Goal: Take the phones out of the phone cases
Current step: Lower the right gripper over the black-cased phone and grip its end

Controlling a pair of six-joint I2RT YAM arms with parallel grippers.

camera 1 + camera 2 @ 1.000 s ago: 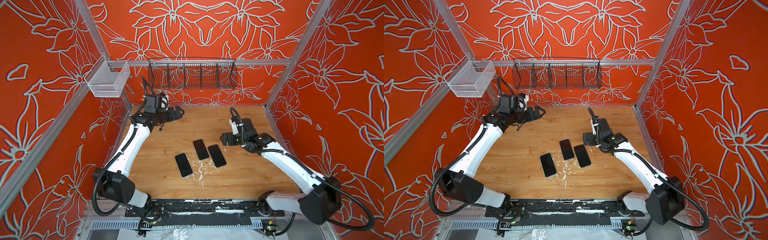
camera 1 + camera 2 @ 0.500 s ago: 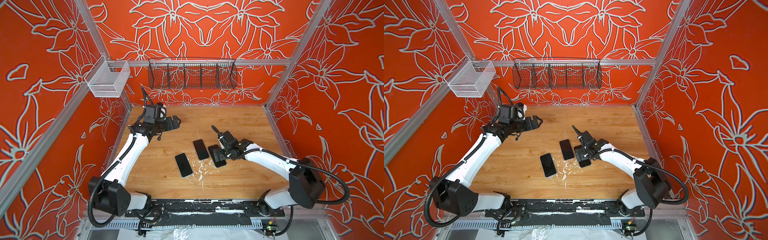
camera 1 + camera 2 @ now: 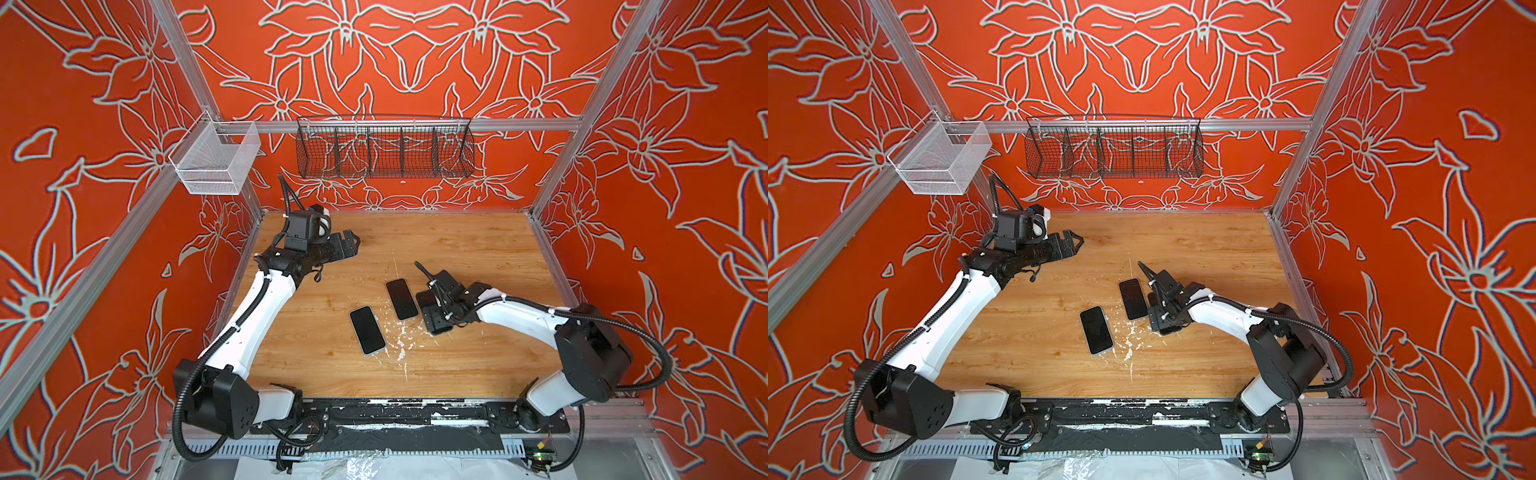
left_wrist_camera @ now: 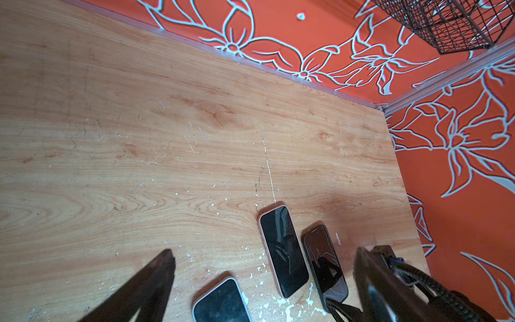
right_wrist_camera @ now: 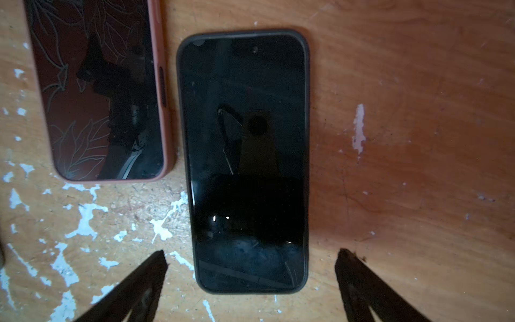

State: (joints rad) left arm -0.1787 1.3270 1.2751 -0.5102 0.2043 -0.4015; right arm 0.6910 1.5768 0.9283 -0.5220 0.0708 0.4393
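Three phones lie face up on the wooden table. The phone in the black phone case is the right one; it also shows in the left wrist view. My right gripper hangs low over its near end, open, one finger on either side and apart from the case. In both top views the right gripper covers most of that phone. The left gripper is open and empty, raised above the table's back left.
A pink-cased phone lies close beside the black one, and a white-cased phone lies further left and forward. White flecks mark the wood. A black wire basket and a white mesh basket hang on the walls.
The right arm swung in from the right and came down over the black-cased phone. The left gripper shifted slightly forward, then held still.
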